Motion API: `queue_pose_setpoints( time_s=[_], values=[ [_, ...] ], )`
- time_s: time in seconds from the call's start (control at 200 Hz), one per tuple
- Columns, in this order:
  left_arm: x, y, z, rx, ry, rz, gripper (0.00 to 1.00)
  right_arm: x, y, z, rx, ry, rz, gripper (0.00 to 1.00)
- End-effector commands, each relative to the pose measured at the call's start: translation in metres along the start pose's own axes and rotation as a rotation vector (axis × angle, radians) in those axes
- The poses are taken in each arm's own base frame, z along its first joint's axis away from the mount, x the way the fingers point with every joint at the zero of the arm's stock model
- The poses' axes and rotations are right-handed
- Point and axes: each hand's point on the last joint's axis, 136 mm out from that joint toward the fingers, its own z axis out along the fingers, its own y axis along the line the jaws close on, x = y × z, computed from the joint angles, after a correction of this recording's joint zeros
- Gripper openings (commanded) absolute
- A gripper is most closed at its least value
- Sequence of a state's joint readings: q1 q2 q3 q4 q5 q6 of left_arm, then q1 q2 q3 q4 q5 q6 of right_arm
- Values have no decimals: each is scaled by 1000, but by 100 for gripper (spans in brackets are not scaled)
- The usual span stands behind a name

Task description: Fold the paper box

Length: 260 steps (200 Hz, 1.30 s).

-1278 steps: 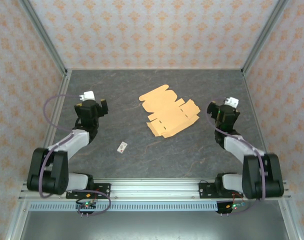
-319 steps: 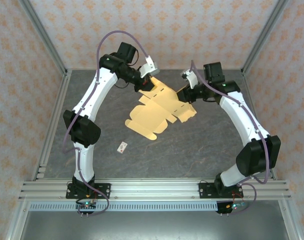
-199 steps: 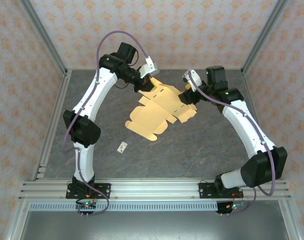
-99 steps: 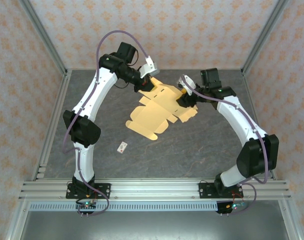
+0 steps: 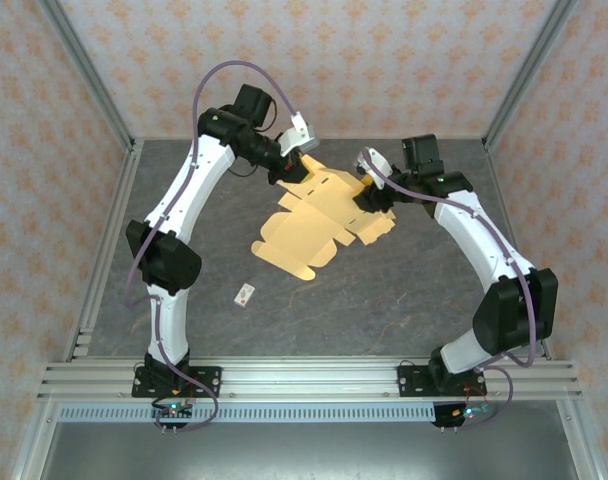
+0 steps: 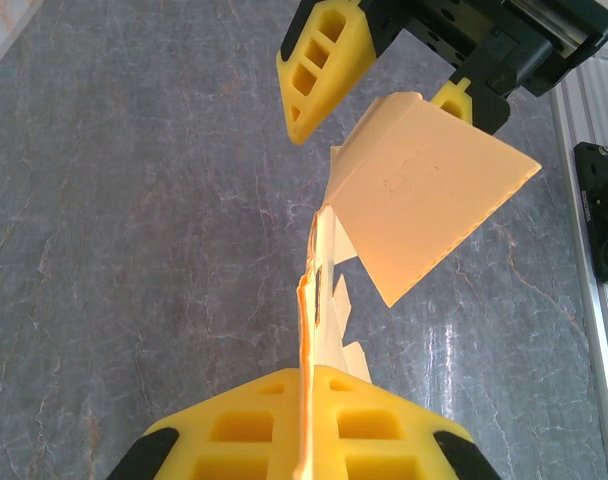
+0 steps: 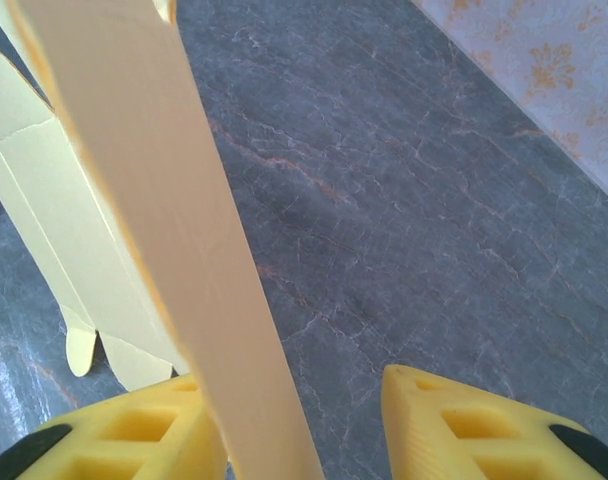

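While L tool [image 6: 306,385] clamps paper box [image 5: 319,215] edge, tan die-cut sheet tilted, R tool [image 7: 304,400] part-open astride flap.

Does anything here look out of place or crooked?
The paper box is askew: the left hand pinches its far edge and holds it up, so it slopes down to the table. A small white tag lies apart from it.
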<state>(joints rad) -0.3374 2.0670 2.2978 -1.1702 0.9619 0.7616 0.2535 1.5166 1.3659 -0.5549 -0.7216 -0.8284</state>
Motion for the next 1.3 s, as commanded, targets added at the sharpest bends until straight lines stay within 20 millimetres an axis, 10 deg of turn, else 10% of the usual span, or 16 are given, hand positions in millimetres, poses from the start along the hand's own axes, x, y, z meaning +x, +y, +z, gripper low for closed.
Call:
queue_pose_setpoints(
  time_s=[0.0,0.475,1.296],
  values=[
    [-2,0,-5,12,-10,4,0,-26,-8,-21,58,-61,-67,42],
    [-4,2,-4,8,-21,-16,0,-28,-16,-24,150,-70,-75,12],
    [-18,18,7,22,-92,-181,0,-40,-14,12,858,-85,-373,10]
  ],
)
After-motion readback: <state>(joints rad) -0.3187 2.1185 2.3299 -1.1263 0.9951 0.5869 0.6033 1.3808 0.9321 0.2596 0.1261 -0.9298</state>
